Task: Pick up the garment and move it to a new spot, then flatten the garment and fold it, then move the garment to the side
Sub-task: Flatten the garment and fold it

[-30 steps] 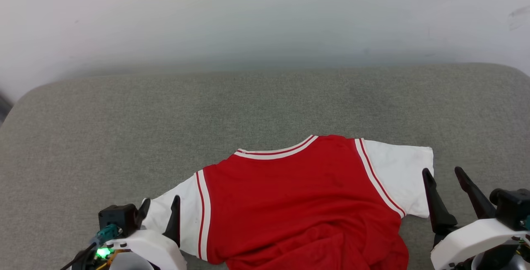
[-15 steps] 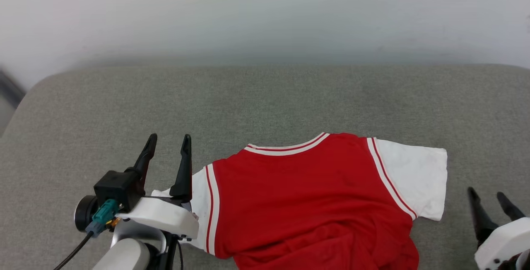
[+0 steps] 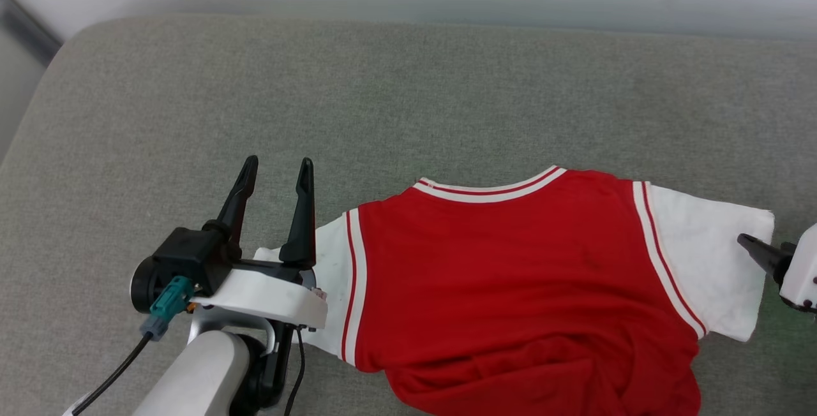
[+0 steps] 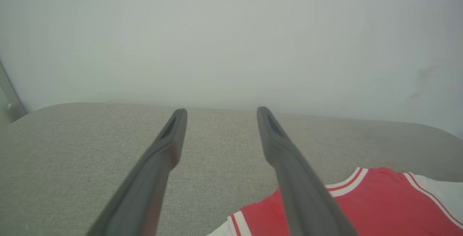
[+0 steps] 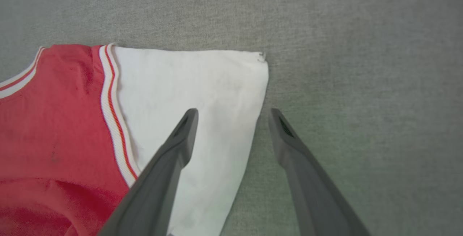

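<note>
Red soft cloth T-shirt with white short sleeves and striped trim, the garment (image 3: 510, 275): lies on the grey woven cushion (image 3: 408, 84), right of centre, collar to the far side. The near hem is bunched in folds; the shoulders and both sleeves lie flat.

Left gripper (image 3: 279, 161): dark fingers apart, nothing between them, raised just left of the left white sleeve (image 3: 329, 256), tips pointing far. A second ago it sat low at that sleeve's tip; it has since lifted off and left the sleeve spread.

Right gripper (image 5: 233, 111): fingers apart, empty, straddling the outer edge of the right white sleeve (image 5: 188, 84), one finger over cloth, one over cushion. Contact cannot be told.

The whole head view has shifted: the camera's doing, not the shirt's.

Judgement: the top looks flattened; the crumpled hem wants smoothing before any fold.

Far: pale bare wall (image 4: 231, 29).
</note>
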